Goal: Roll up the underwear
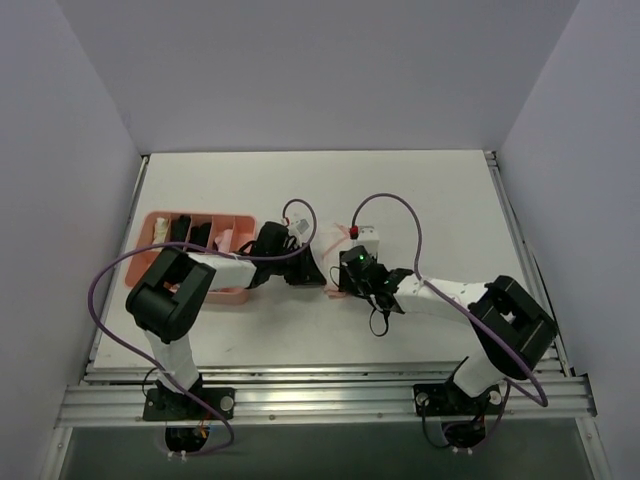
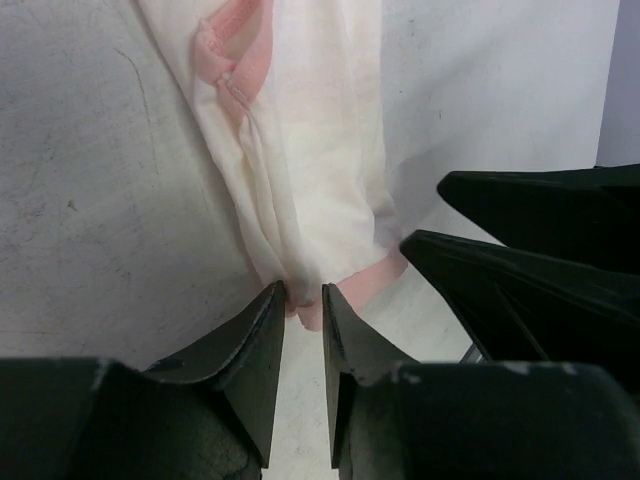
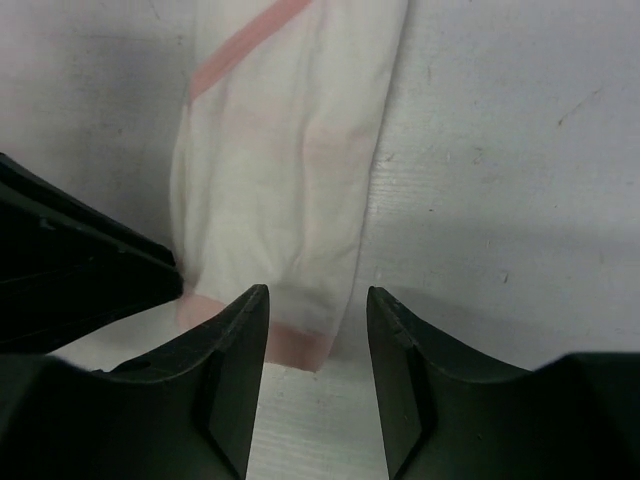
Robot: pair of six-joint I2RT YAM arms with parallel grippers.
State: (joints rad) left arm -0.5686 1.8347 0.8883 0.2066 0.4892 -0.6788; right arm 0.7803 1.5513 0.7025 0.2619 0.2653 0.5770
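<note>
- My left gripper (image 2: 302, 296) was almost closed, its tips at the pink hem. I could not tell whether it pinched cloth.
- My right gripper (image 3: 318, 300) stood open just beside it, over that hem.
- The underwear (image 2: 310, 150) lay flat on the table (image 2: 90, 200), a long folded strip.
- Folding looked done, I judged; no roll had started yet.

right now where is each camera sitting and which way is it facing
top external: above and behind the bases, looking down over the table; left arm and right arm show whole.
left wrist: on the left wrist, looking past the left gripper at the underwear.
right wrist: on the right wrist, looking past the right gripper at the same garment.
shared: both wrist views show the underwear's pink hem and the other arm's gripper at one edge.
</note>
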